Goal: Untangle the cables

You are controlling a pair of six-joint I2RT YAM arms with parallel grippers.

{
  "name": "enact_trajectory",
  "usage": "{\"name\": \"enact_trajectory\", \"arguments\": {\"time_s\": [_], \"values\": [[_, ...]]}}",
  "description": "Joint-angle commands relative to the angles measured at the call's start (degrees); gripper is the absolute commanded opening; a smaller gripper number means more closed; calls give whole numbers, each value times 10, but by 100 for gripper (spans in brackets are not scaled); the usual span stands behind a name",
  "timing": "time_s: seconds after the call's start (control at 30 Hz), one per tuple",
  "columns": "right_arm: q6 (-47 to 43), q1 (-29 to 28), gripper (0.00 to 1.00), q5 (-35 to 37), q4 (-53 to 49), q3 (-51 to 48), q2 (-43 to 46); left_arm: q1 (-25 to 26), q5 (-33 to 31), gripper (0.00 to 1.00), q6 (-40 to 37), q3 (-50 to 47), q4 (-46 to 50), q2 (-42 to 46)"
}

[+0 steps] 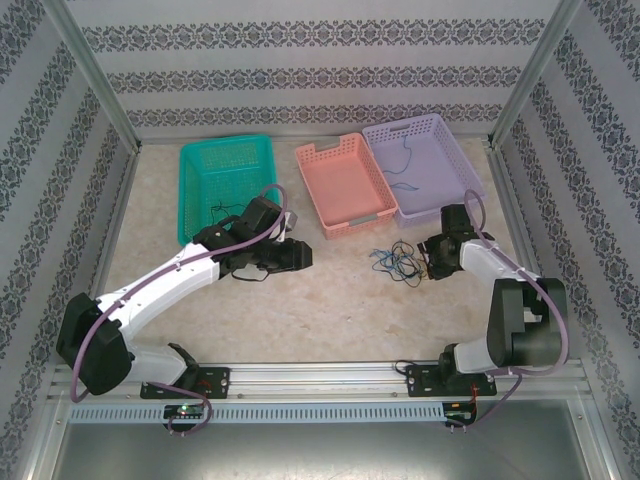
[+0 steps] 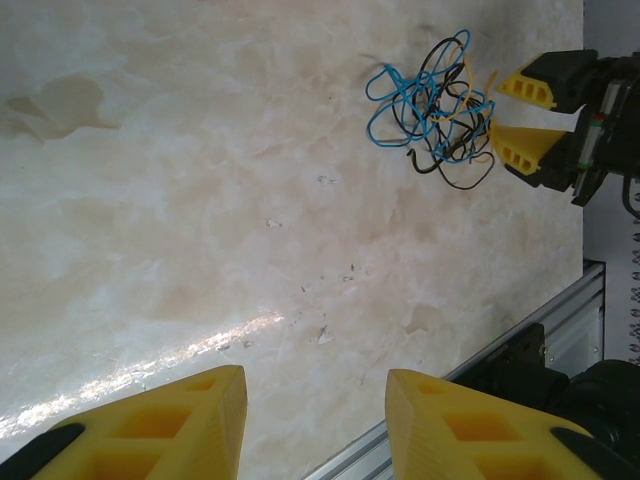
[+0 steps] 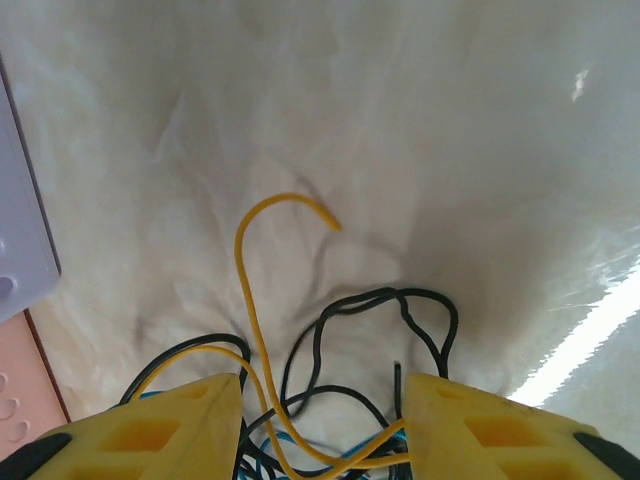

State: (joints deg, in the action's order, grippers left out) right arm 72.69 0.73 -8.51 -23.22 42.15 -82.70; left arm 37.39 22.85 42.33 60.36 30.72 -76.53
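The cables (image 1: 398, 260) lie as a small tangle of black, blue and yellow strands on the table, right of centre. My right gripper (image 1: 430, 258) is at the tangle's right edge. In the right wrist view it (image 3: 320, 385) stands open low over the strands. A yellow cable (image 3: 245, 290) and black loops (image 3: 380, 297) run between its fingers, with blue strands underneath. My left gripper (image 1: 295, 255) hovers left of the tangle; its fingers (image 2: 315, 385) are open over bare table. From the left wrist, the tangle (image 2: 430, 105) shows far off beside the right gripper (image 2: 500, 112).
Three baskets stand at the back: a teal one (image 1: 195, 190) holding a black strand (image 1: 222, 210), a pink one (image 1: 345, 185), and a purple one (image 1: 440, 170) holding a blue strand (image 1: 405, 165). A metal rail (image 1: 320, 375) runs along the near edge.
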Motion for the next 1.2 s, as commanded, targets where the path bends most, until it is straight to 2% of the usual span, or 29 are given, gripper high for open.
{"name": "enact_trajectory", "arguments": {"time_s": [0.0,0.2,0.3,0.37,0.5,0.7,0.8,0.93,1.0,1.07,1.17], "values": [[-25,-17,43,-24,7,32,-49,9,-8,42,5,-1,-14,15],[-81,-128,18,-5,-35,78,-84,12,-16,43,1,-1,-10,15],[-73,-187,0,20,-45,75,-67,13,-19,44,1,-3,-10,13],[-65,-224,0,35,-51,79,-56,13,-20,47,4,-9,-13,13],[-42,-303,0,42,-35,95,-57,13,-21,62,29,-27,-26,4],[-39,-371,0,21,-28,126,-90,22,1,64,45,-32,-67,-52],[-55,-372,0,26,-49,117,-75,28,5,64,30,-11,-76,-85],[-102,-338,1,60,-80,77,1,36,13,61,24,20,-81,-125],[-144,-316,17,78,-104,65,38,42,14,60,23,29,-81,-136],[-196,-291,28,81,-121,53,67,45,12,58,24,34,-79,-141],[-288,-276,32,78,-141,46,70,46,13,55,29,30,-84,-144]]}}
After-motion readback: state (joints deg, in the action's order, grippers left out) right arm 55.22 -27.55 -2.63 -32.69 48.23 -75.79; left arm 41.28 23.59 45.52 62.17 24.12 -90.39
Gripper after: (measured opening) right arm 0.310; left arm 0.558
